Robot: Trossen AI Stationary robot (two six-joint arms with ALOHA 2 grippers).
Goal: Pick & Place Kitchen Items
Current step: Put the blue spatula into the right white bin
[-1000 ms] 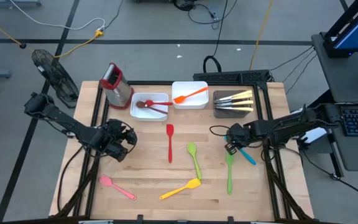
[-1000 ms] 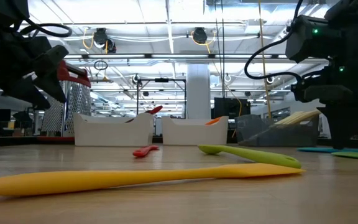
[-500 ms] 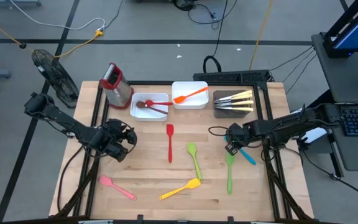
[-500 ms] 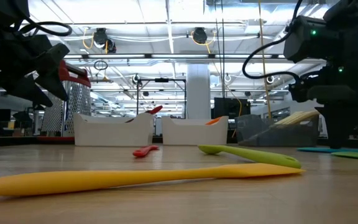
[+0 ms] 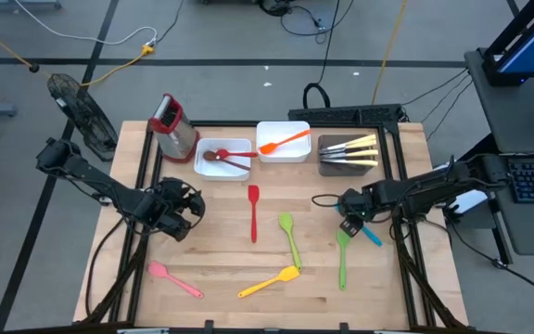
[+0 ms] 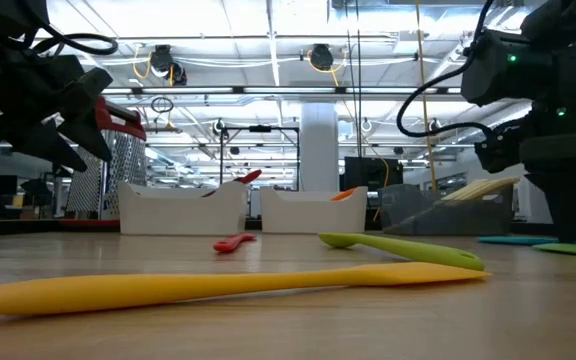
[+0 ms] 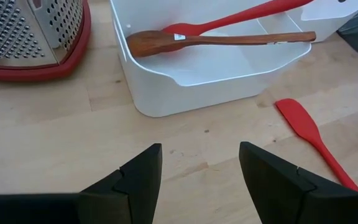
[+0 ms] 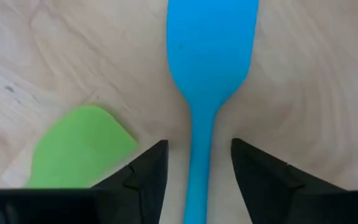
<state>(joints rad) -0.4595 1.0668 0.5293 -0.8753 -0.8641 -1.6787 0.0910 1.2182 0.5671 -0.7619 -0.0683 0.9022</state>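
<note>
A: Where is your right hand (image 8: pixel 194 163)?
B: Low over the blue spatula (image 8: pixel 210 68) on the desk (image 5: pixel 221 269), fingers parted either side of its handle, not gripping.
A: Left hand (image 7: pixel 197 180)?
B: Wide, holding nothing, near the white tray (image 7: pixel 185 87).

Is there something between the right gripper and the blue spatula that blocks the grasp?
Nothing visible does. The right gripper is open, one finger on each side of the blue spatula handle, which lies flat on the table. The green spatula blade lies close beside one finger, apart from the blue one.
</note>
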